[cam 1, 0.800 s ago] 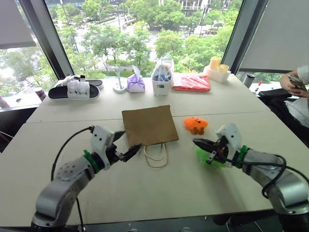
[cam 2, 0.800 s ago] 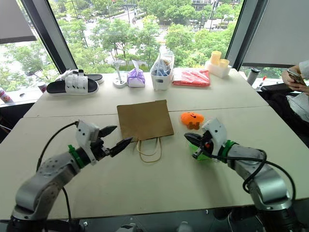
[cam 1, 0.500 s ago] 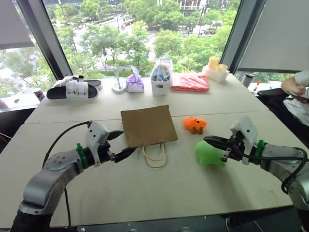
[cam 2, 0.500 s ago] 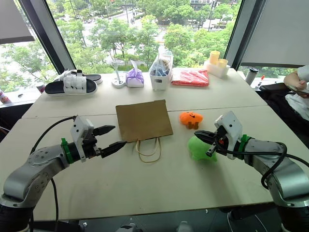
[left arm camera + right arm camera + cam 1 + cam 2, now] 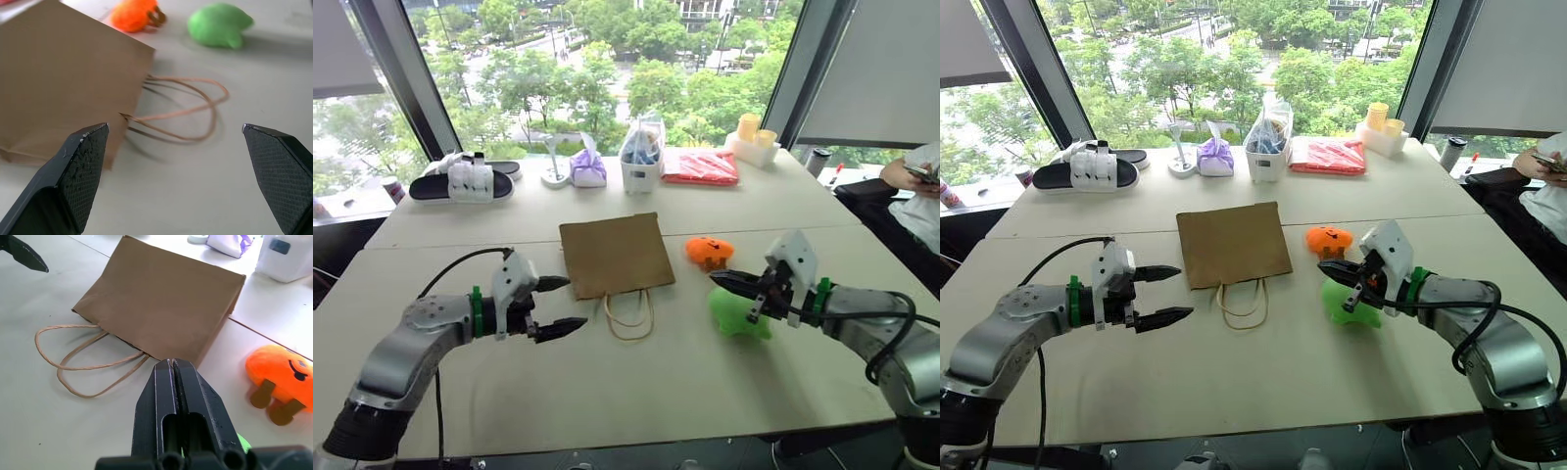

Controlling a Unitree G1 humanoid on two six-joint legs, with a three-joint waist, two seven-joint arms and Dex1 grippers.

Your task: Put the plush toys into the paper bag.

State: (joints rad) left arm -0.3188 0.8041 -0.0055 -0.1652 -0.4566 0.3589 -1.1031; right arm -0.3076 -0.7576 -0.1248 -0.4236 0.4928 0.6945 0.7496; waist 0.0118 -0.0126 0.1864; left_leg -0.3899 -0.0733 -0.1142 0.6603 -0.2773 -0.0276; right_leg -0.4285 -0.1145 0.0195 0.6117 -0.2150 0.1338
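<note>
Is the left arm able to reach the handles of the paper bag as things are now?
Probably yes. The left gripper hangs open beside the handles of the flat paper bag, and only bare table lies between them.

High-rise office, big windows (image 5: 587, 69)

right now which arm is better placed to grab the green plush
Right, most likely. The right gripper hovers just above the green plush but is shut and must open. The left gripper is open, yet sits across the paper bag handles.
</note>
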